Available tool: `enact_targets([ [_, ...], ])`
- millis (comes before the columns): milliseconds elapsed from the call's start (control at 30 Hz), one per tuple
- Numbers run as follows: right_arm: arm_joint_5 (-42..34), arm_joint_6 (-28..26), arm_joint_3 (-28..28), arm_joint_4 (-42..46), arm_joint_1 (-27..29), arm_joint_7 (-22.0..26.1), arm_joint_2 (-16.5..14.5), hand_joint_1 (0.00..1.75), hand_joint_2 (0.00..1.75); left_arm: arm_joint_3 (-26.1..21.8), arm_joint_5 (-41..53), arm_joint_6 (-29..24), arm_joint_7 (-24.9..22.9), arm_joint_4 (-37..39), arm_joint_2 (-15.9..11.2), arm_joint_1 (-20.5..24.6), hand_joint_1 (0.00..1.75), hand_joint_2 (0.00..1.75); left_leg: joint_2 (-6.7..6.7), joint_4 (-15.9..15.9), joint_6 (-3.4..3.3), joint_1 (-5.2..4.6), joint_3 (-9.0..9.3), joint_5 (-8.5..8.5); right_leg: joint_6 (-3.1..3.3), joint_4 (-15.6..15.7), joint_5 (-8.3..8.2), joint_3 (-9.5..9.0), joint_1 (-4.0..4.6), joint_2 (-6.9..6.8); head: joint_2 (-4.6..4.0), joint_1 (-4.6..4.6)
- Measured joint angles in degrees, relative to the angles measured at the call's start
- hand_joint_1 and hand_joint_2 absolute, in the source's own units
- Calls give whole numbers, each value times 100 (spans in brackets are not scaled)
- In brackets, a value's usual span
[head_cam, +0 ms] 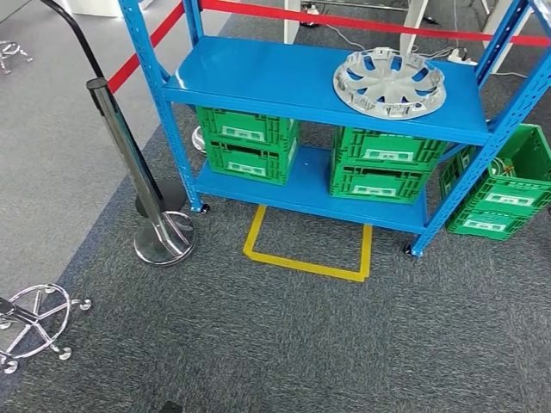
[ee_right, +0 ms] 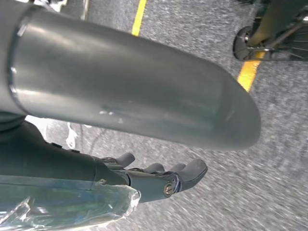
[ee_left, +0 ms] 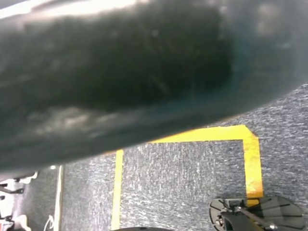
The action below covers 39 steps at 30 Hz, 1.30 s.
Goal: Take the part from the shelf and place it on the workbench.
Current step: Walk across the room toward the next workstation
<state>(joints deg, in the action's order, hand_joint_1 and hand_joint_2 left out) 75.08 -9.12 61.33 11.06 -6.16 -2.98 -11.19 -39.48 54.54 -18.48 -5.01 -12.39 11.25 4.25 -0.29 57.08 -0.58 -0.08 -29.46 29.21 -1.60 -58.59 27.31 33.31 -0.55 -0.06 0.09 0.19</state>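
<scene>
We see the part (head_cam: 390,83) (a silver wheel cover) lying flat on the shelf (head_cam: 273,73) top tier, right side. Green crates (head_cam: 247,144) sit below. R robot hand (ee_right: 160,178) hangs over carpet, fingers extended, holding nothing. L robot hand: cannot tell.

A wheel cover (head_cam: 390,83) lies on the right of the shelf's (head_cam: 260,73) top board. Crates (head_cam: 247,144) sit on the board below, another crate (head_cam: 504,194) right of the shelf. A floor marking (head_cam: 306,258) lies in front, a post (head_cam: 133,163) to the left.
</scene>
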Motion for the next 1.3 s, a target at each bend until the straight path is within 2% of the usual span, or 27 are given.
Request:
enact_targets([
  [100,-11,1,5,0,11,-1,-1,0,0,-1,4,-1,-12,0,-2,12,0,0,3,7,71,4,29,56,95,30,50,-51,3,13,0,-22],
  [167,-24,1,10,0,12,5,-2,0,0,-3,4,-2,-14,0,-3,16,0,0,6,282,136,18,-77,231,165,49,75,-98,-16,9,0,-47],
  [200,-29,1,12,0,8,8,-2,0,0,-5,4,-3,-15,0,-3,17,0,0,7,602,164,27,-236,386,195,53,95,-122,-18,4,0,-60],
  [267,-37,2,14,0,4,12,-1,0,0,-10,4,-3,-21,0,-3,10,0,0,7,1408,197,40,-694,678,230,53,144,-169,-12,1,0,-68],
  [300,-38,3,14,0,7,12,-1,0,0,-13,4,-3,-26,0,-4,2,0,0,7,1657,199,42,-868,693,234,53,172,-200,-9,4,0,-69],
  [333,-40,3,16,0,12,12,0,0,0,-14,4,-3,-32,0,-5,-6,0,0,7,1691,190,42,-945,576,231,52,203,-241,-6,11,0,-70],
  [367,-41,3,17,0,15,12,-1,0,0,-15,4,-3,-36,0,-8,-11,0,0,7,1494,169,40,-908,345,224,52,237,-294,-3,19,0,-70],
  [400,-41,3,20,0,17,12,-2,0,0,-16,4,-3,-37,0,-10,-13,0,0,7,1134,135,33,-789,54,215,54,273,-350,0,25,0,-71],
  [433,-42,4,21,-1,15,12,-5,0,0,-17,4,-3,-37,0,-16,-12,0,0,10,772,90,18,-648,-164,198,57,312,-389,6,28,0,-67],
  [467,-42,5,22,-1,12,12,-8,0,0,-17,4,-3,-37,0,-19,-7,0,0,12,458,47,2,-517,-288,172,59,346,-416,13,33,0,-64],
  [500,-42,7,24,-2,6,12,-11,0,0,-18,4,-3,-37,0,-20,1,0,0,14,264,17,-13,-438,-321,145,63,370,-426,16,30,0,-59],
  [600,-42,8,26,-2,-13,11,-13,0,0,-20,3,-4,-42,0,-18,3,0,0,12,92,-20,-10,-361,-252,47,109,406,-451,15,14,0,-54],
  [667,-44,9,28,-1,-23,13,-13,0,0,-23,3,-5,-45,0,-19,0,0,0,12,13,-65,21,-289,-246,-17,-84,521,-367,12,11,0,-43],
  [700,-46,9,29,-1,-27,13,-13,0,0,-25,3,-4,-45,0,-14,6,0,0,14,-11,-90,33,-256,-235,-44,-373,646,-207,4,12,0,-36],
  [767,-49,10,37,-2,-28,14,-13,0,0,-25,4,-3,-45,0,-7,16,0,0,16,-14,-124,30,-220,-191,-90,-1178,918,278,-10,10,0,-23],
  [800,-51,10,41,-2,-19,13,-13,0,0,-25,4,-3,-46,0,-4,11,0,0,15,-14,-129,29,-194,-165,-109,-1471,959,486,-17,9,0,-21],
  [833,-54,11,45,-2,-7,12,-11,0,0,-26,4,-3,-46,0,-4,4,0,0,12,-13,-125,30,-157,-135,-125,-1562,878,600,-21,9,0,-21],
  [867,-55,11,49,-2,2,11,-10,0,0,-27,4,-3,-47,0,-4,-5,0,0,8,-13,-116,32,-106,-99,-133,-1415,677,592,-27,8,0,-17],
  [933,-58,11,51,-2,7,11,-6,0,0,-30,5,-3,-48,0,2,-14,0,0,0,-13,-74,37,18,-13,-135,-701,178,334,-41,2,0,-11],
  [967,-60,12,51,-2,4,12,-5,0,0,-31,5,-3,-48,0,3,-9,0,0,-1,-3,-40,28,59,32,-123,-360,42,169,-41,1,0,0],
  [1000,-61,13,51,-3,-3,13,-4,0,0,-31,7,-3,-48,0,4,-3,0,0,-1,4,-6,17,79,62,-89,-145,-2,60,-37,2,0,2],
  [1033,-62,14,51,-3,-8,13,-4,0,0,-32,7,-4,-48,0,2,4,0,0,1,10,22,5,82,80,-48,-66,37,7,-27,7,0,-5],
  [1100,-63,15,52,-3,-4,11,-5,0,0,-32,8,-5,-55,0,-2,15,0,0,5,12,65,3,88,108,48,-26,84,-23,-18,15,0,-27],
  [1167,-64,16,55,-2,6,10,-5,0,0,-33,8,-7,-63,0,-4,22,0,0,8,167,118,16,44,224,121,-7,110,-62,-30,10,0,-54],
  [1200,-63,16,55,-2,4,11,-6,0,0,-34,8,-7,-64,0,-4,25,0,0,9,415,147,22,-73,354,156,2,125,-86,-38,5,0,-64],
  [1267,-63,16,55,-2,-4,12,-5,0,0,-36,8,-8,-65,0,-4,22,0,0,10,1220,184,32,-514,672,205,3,164,-120,-34,-2,0,-83],
  [1300,-63,16,55,-2,-3,12,-5,0,0,-36,8,-7,-65,0,-4,13,0,0,9,1574,189,34,-739,760,217,3,184,-140,-31,0,0,-80],
])
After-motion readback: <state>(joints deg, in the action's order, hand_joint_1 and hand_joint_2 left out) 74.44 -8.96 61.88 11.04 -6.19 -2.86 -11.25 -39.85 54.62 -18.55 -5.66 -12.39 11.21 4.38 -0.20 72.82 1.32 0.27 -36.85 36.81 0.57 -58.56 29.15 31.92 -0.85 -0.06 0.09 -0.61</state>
